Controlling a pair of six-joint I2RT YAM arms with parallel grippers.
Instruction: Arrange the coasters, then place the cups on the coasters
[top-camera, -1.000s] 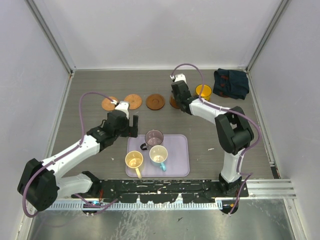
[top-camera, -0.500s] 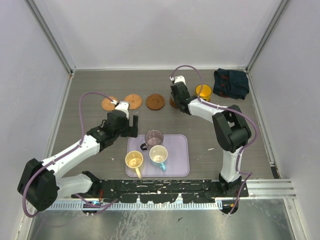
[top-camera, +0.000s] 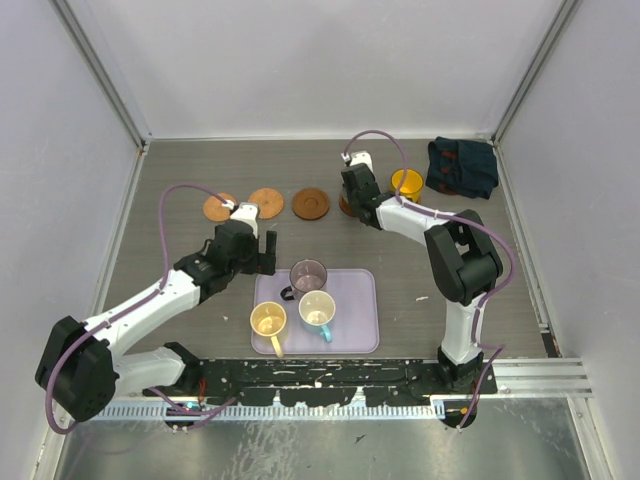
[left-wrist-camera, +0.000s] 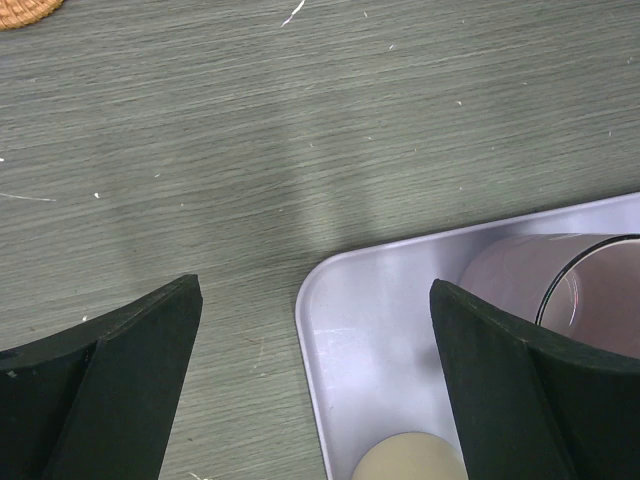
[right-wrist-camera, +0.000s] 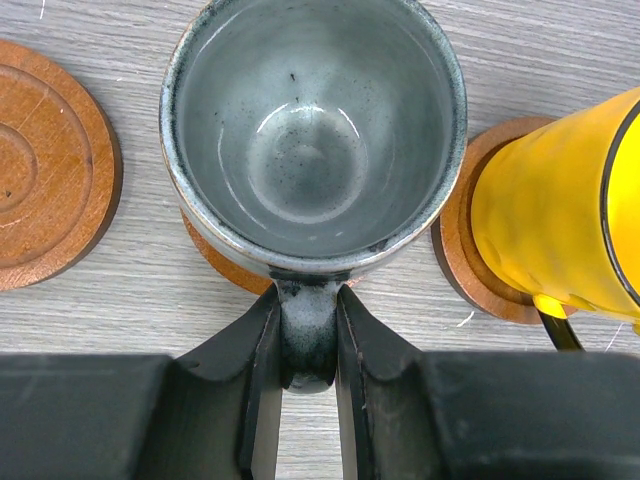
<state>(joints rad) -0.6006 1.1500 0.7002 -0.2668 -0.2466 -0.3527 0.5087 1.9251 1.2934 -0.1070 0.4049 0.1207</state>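
Note:
My right gripper (right-wrist-camera: 308, 310) is shut on the handle of the grey-green cup (right-wrist-camera: 310, 130), which stands upright over a brown coaster (right-wrist-camera: 222, 262); contact cannot be told. Just to its right, the yellow-orange cup (right-wrist-camera: 560, 210) sits on another coaster (right-wrist-camera: 462, 250). Three bare coasters (top-camera: 219, 207) (top-camera: 266, 202) (top-camera: 311, 203) lie in a row to the left. The purple cup (top-camera: 308, 275), the cream-yellow cup (top-camera: 268, 320) and the white cup (top-camera: 317, 310) with a blue handle stand on the lavender tray (top-camera: 358, 320). My left gripper (left-wrist-camera: 315, 380) hangs open and holds nothing above the tray's far left corner (left-wrist-camera: 325, 300).
A dark folded cloth (top-camera: 462, 166) lies at the back right corner. Grey walls close in the table on the left, back and right. The arm bases and a metal rail (top-camera: 330, 370) run along the near edge.
My right gripper has barely moved with the grey-green cup. The left arm has not moved.

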